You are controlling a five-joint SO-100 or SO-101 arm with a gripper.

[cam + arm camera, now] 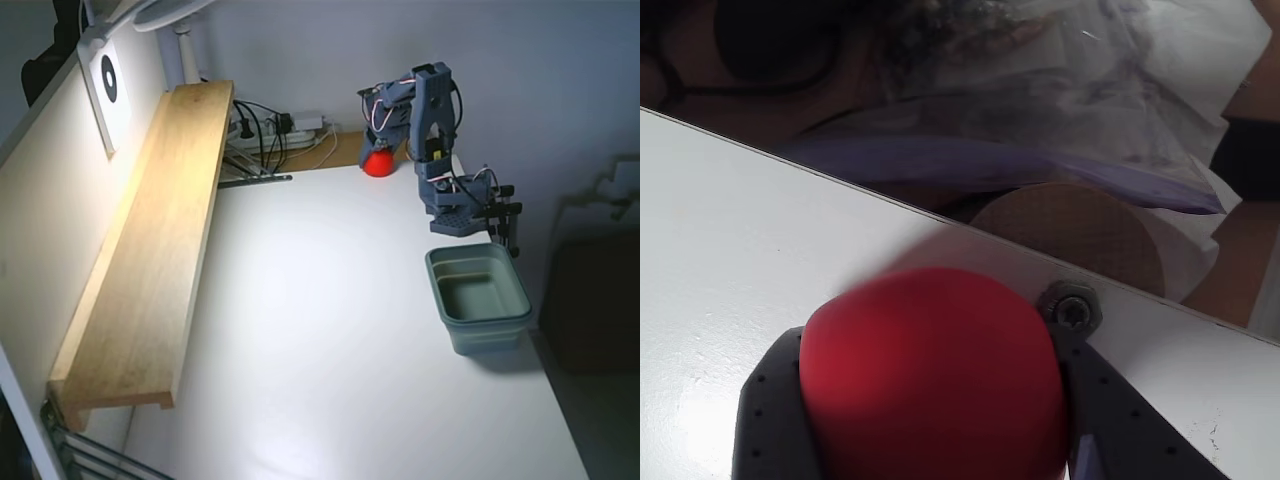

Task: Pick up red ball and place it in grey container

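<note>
The red ball (378, 163) sits at the far back of the white table (320, 330), near its rear edge. My gripper (379, 152) reaches down from the blue arm onto the ball. In the wrist view the ball (930, 380) fills the space between the two dark fingers (765, 420), and both touch its sides, so the gripper (930, 410) is shut on it. I cannot tell whether the ball is off the table. The grey container (480, 297) stands empty at the right of the table, in front of the arm's base, well apart from the ball.
A long wooden shelf (150, 250) runs along the left side. A power strip with cables (280, 128) lies at the back. The arm's base (460, 205) stands just behind the container. In the wrist view a round wooden piece (1080, 230) lies beyond the table edge.
</note>
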